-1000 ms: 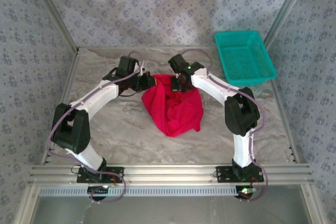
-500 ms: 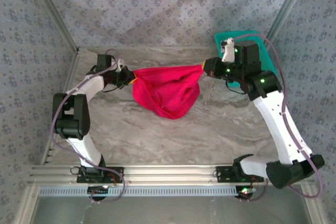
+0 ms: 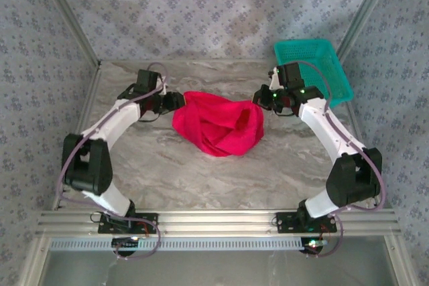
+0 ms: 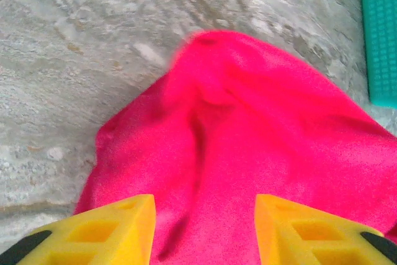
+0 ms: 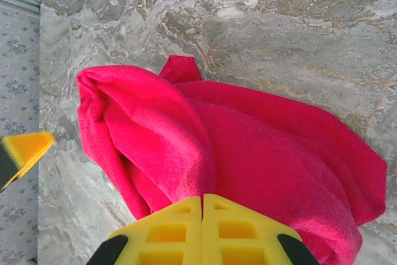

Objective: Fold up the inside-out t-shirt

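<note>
Spreading the shirt (image 3: 218,124) flat looks your step: it lies bunched on the table (image 3: 161,165), right gripper (image 5: 203,202) pinching its edge, left gripper (image 4: 205,208) open over it, so grip there next.

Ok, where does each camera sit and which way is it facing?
Top external: above and behind the bases, facing down; shows both arms, left gripper, right gripper, t-shirt, basket.
Left wrist: faces over its open fingers, across the t-shirt, toward the basket.
Right wrist: faces over its shut fingers pinching the t-shirt, toward the left gripper.
All three share the t-shirt.
</note>
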Robot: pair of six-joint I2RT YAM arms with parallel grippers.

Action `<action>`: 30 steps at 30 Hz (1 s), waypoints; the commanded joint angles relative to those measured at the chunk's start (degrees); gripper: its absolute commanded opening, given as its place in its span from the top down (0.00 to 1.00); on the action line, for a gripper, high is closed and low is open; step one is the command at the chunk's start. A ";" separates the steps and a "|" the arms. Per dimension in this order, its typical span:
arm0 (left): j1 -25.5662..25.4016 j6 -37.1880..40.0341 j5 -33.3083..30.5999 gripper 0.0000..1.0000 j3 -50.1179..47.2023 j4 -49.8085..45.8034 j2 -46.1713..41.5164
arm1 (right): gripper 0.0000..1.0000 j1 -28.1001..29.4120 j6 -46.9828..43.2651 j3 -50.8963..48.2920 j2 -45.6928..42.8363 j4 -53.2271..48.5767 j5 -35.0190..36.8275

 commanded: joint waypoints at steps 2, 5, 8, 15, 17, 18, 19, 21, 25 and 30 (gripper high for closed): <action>-9.60 12.25 -3.92 0.53 -2.28 -0.14 -6.30 | 1.00 -0.46 -1.42 -0.73 -1.98 1.23 0.96; -15.88 17.99 -1.14 0.50 -4.27 6.22 -5.20 | 1.00 -0.44 -1.42 -0.73 -2.25 0.99 0.53; -18.43 17.93 -0.19 0.47 -3.04 9.02 -1.08 | 1.00 -0.55 -1.42 -0.85 -2.69 0.64 0.64; -20.42 12.54 4.61 0.14 -0.65 17.82 8.28 | 1.00 -0.54 -1.38 -1.37 -4.61 0.25 0.76; -21.60 14.12 3.45 0.00 0.08 19.04 10.39 | 1.00 -0.54 -1.33 -1.36 -4.64 0.09 0.44; -22.30 15.26 1.60 0.00 0.74 19.01 11.44 | 1.00 -0.53 -1.33 -1.40 -4.66 0.00 0.34; -22.99 16.13 -0.36 0.01 1.31 19.15 12.28 | 1.00 -0.50 -1.38 -1.31 -4.72 0.06 0.19; -23.89 17.02 -3.85 0.00 2.44 20.08 14.49 | 1.00 -0.35 -1.25 -1.52 -4.65 0.14 0.04; -23.71 16.48 -8.00 0.17 5.90 19.98 19.24 | 1.00 -0.29 -0.82 -1.88 -4.63 0.46 -0.41; -21.34 15.18 -6.52 1.00 11.36 13.50 22.56 | 1.00 -0.37 -1.65 -1.89 -5.31 -0.43 0.01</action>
